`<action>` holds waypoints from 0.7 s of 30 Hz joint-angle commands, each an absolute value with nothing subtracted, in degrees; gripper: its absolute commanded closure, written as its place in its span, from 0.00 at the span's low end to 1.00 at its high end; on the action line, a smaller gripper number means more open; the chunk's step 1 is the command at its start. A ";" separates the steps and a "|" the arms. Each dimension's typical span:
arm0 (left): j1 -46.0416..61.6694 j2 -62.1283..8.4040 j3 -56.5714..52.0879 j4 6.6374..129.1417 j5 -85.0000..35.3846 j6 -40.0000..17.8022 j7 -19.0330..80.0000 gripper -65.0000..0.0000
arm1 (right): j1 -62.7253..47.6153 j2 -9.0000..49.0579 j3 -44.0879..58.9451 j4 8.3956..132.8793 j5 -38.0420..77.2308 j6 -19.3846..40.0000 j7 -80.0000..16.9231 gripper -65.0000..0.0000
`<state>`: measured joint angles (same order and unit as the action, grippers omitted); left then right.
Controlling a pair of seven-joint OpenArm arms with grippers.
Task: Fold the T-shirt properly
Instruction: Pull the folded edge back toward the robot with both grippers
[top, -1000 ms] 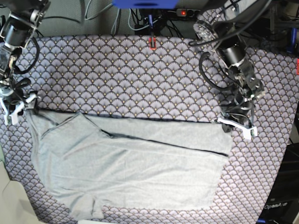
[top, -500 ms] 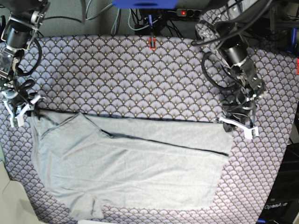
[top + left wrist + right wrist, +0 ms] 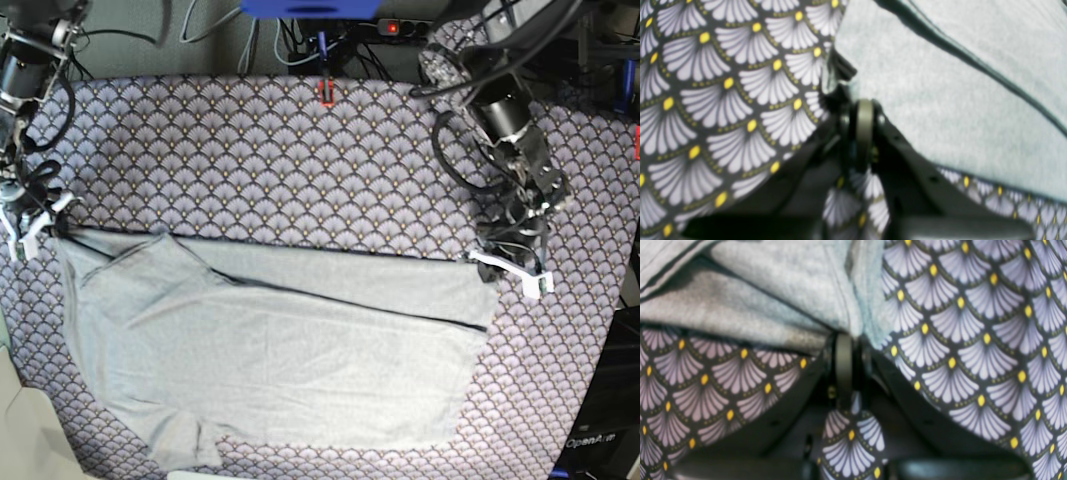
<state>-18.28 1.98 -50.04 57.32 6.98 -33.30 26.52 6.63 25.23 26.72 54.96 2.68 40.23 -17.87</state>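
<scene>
A light grey shirt [image 3: 270,350] lies spread on a cloth [image 3: 300,170] printed with purple scallops and small yellow dots. Its long axis runs across the base view, left to right, slightly tilted, with the neck end at the view's left and the hem at the right. The upper part is folded down over the body, leaving a dark fold line slanting from upper left to lower right. One short sleeve [image 3: 185,445] sticks out at the lower left edge.

The right gripper [image 3: 25,225], at the base view's left, has its black fingers pressed together on the shirt's upper left corner; the right wrist view shows bunched grey fabric [image 3: 826,300] pinched at the jaw tips. The left gripper [image 3: 510,270], at the base view's right, is also closed and sits at the shirt's upper right corner; the left wrist view shows its jaws together at the fabric edge [image 3: 840,66], seemingly nipping it, though blur hides the contact.

Readable writing: part of a white word, beginning "Open", on a dark part [image 3: 595,440] at the lower right corner. Behind the table hang dark cables [image 3: 290,40], a blue block [image 3: 310,8] and a power strip with a red switch [image 3: 392,27]
</scene>
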 commanded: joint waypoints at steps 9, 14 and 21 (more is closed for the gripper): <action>-14.99 1.01 -49.98 70.90 6.99 -32.92 33.80 1.00 | 4.88 27.21 27.38 55.96 2.42 40.00 -18.33 1.00; -11.03 1.19 -49.98 77.23 6.90 -33.01 36.79 1.00 | 0.57 27.21 27.38 59.47 2.68 40.00 -18.33 1.00; -4.18 1.89 -47.96 86.02 6.81 -33.01 40.48 1.00 | -8.66 24.92 30.29 69.85 2.86 40.00 -18.33 1.00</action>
